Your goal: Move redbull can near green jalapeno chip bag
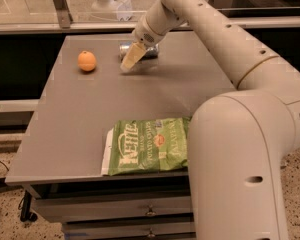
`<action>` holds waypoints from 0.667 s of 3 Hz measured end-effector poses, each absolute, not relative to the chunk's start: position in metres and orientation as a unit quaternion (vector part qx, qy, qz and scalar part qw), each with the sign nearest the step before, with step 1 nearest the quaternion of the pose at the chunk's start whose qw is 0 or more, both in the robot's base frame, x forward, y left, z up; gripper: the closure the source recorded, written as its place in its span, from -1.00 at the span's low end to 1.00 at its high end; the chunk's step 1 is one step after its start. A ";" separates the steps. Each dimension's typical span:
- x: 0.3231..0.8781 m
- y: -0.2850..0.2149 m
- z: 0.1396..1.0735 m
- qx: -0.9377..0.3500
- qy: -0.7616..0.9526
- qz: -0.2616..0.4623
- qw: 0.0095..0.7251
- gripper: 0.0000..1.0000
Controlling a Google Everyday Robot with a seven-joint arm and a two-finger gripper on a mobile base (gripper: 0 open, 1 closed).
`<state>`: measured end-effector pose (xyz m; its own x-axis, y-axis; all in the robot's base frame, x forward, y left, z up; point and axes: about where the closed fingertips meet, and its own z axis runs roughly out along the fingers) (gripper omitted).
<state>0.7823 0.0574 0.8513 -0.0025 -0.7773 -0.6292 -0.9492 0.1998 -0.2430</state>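
Observation:
The redbull can (pixel 151 52) lies on its side at the far middle of the grey table (pixel 65 134), silver with blue patches, partly hidden by my gripper. My gripper (pixel 129 60) hangs tilted down-left just in front of the can's left end, close to the tabletop. The green jalapeno chip bag (pixel 150 145) lies flat near the table's front edge, white lettering up, far from the can. My arm's big white body (pixel 240 169) covers the bag's right edge.
An orange fruit (pixel 87 61) sits at the far left of the table, left of the gripper. A glass railing (pixel 60 14) runs behind the table. Drawers (pixel 150 211) sit under the front edge.

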 end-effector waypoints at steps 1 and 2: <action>0.782 0.058 0.844 -0.619 0.706 0.123 0.320 -0.19; 0.781 0.056 0.839 -0.619 0.712 0.121 0.309 0.27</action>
